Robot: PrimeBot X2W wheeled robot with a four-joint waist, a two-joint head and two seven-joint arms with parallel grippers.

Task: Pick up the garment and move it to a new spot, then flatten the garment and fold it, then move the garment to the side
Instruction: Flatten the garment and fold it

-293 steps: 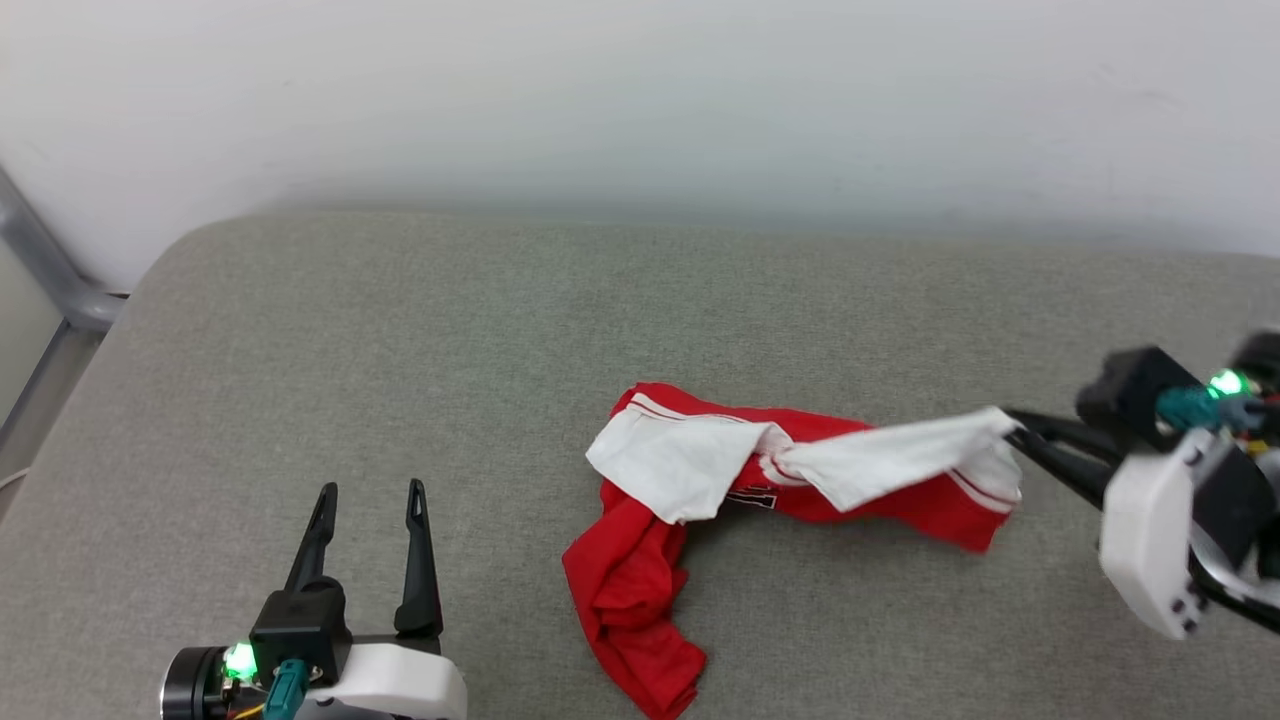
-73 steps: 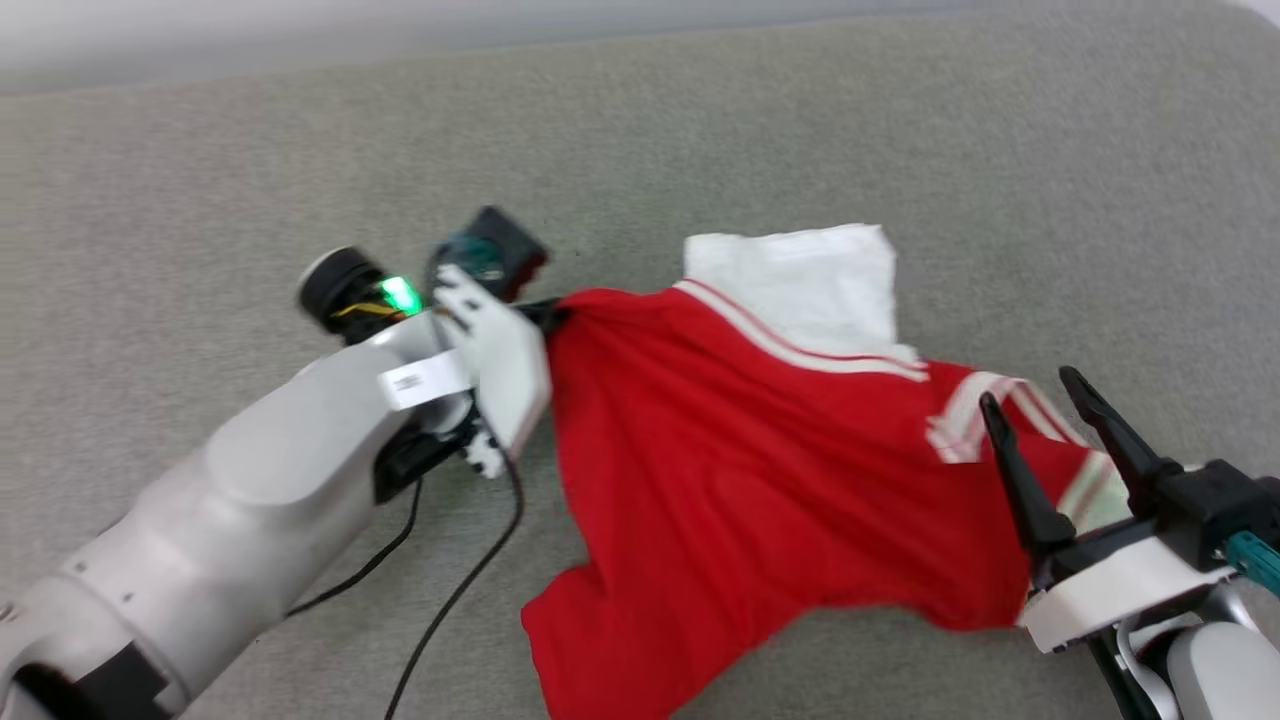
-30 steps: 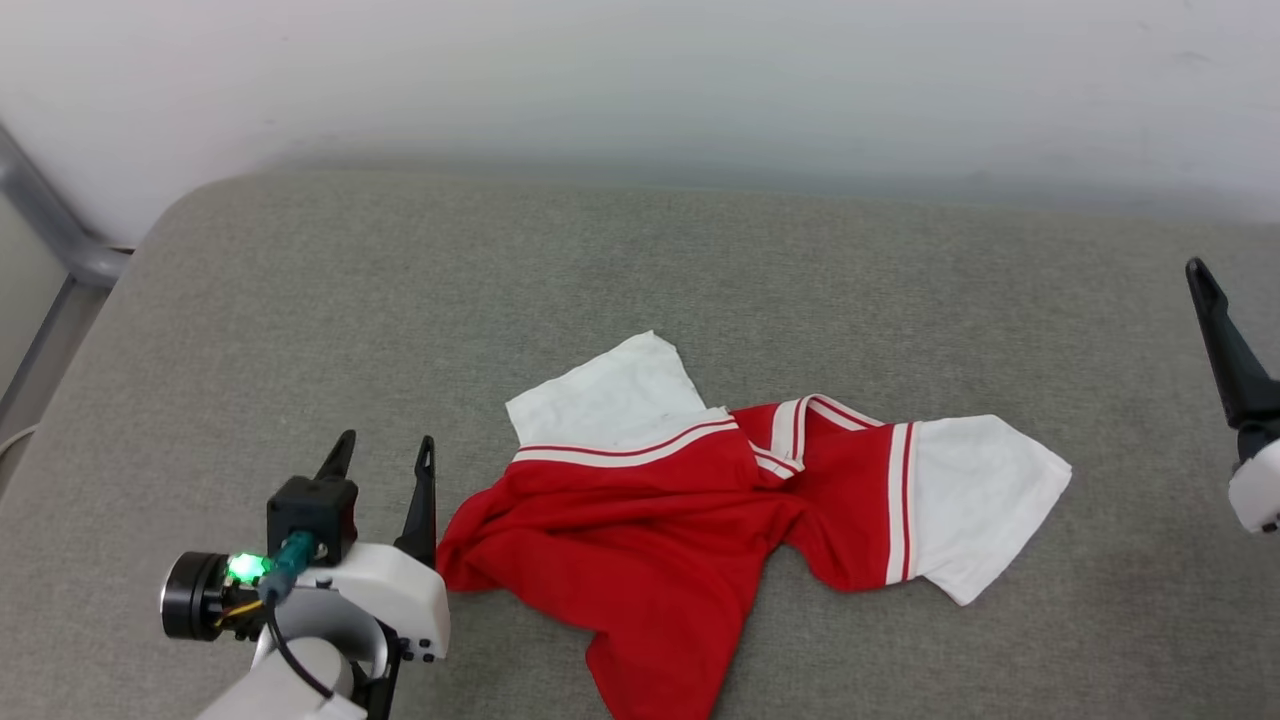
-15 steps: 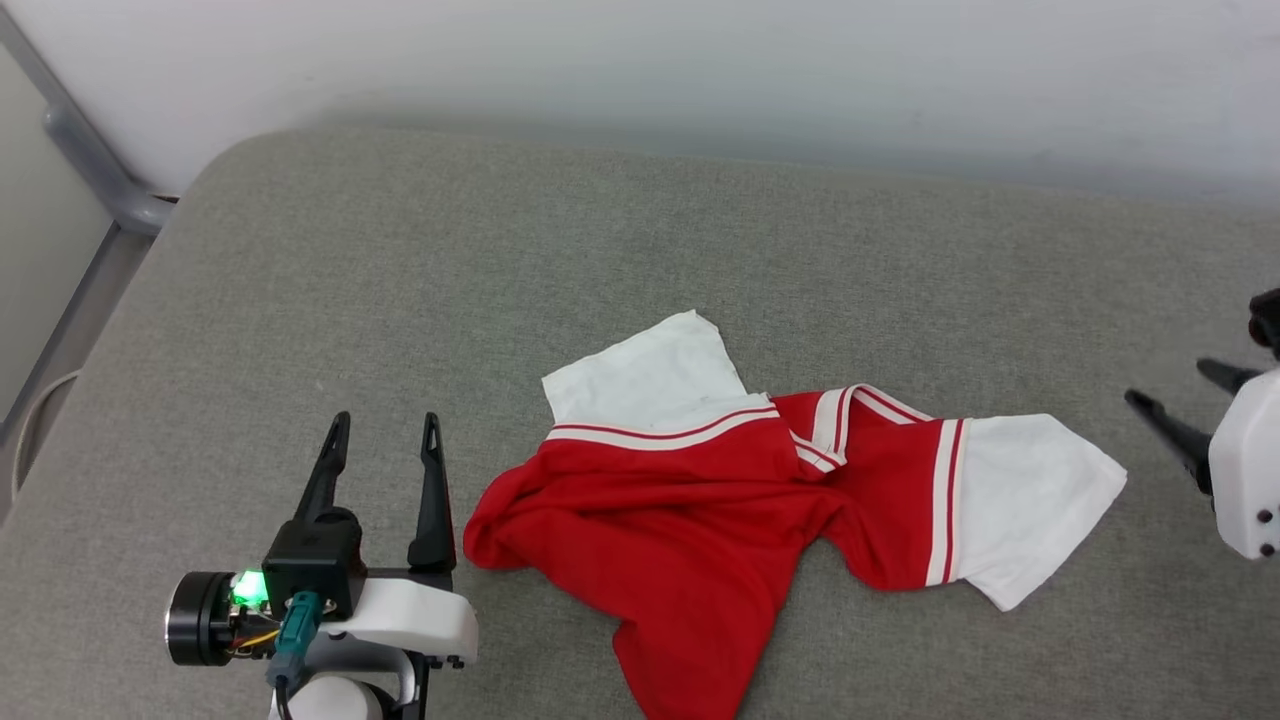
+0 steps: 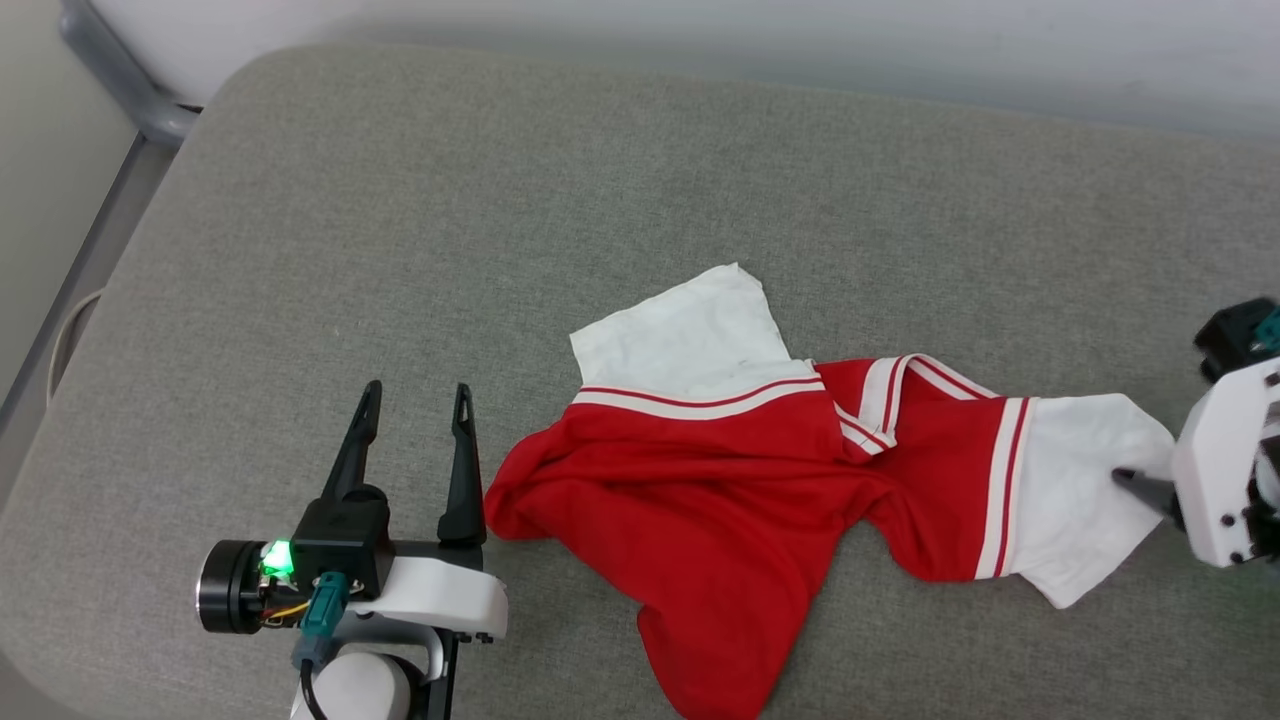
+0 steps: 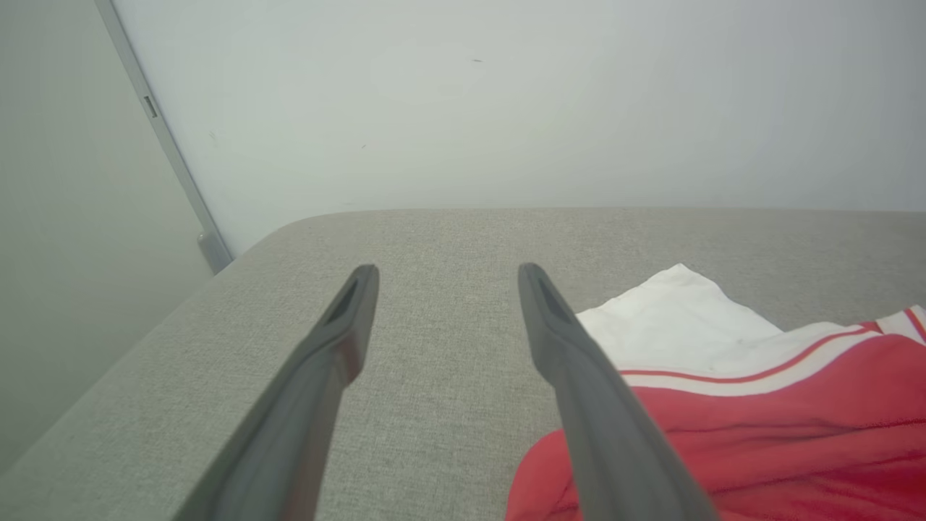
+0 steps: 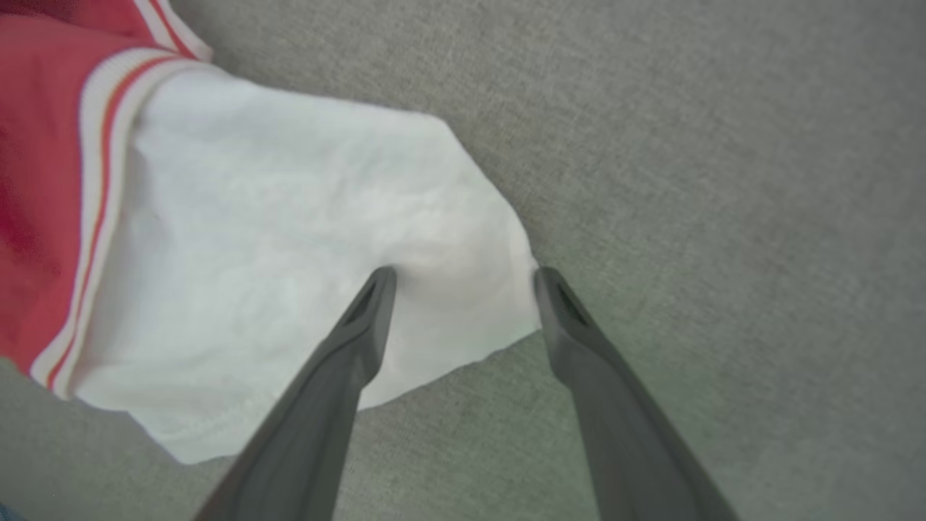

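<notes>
The garment (image 5: pixel 740 490), a red T-shirt with white sleeves and striped trim, lies partly spread and rumpled on the grey cushion (image 5: pixel 480 200). My left gripper (image 5: pixel 417 400) stands open just left of the shirt's red edge, with nothing between its fingers. In the left wrist view that gripper (image 6: pixel 443 271) points at the back wall, with the garment (image 6: pixel 759 427) to its right. My right gripper (image 5: pixel 1140 476) is at the right white sleeve's outer corner. In the right wrist view this gripper (image 7: pixel 464 278) is open, its fingertips straddling the corner of the white sleeve (image 7: pixel 275 217).
A pale wall runs behind the cushion. A grey metal rail (image 5: pixel 120 85) slants at the upper left, beside the cushion's rounded left edge (image 5: pixel 90 380). Bare cushion lies behind and to the left of the shirt.
The head camera has tilted down, shifting the whole picture. My right gripper has come in from the right edge onto the right sleeve's corner. The left gripper stays open beside the red edge.
</notes>
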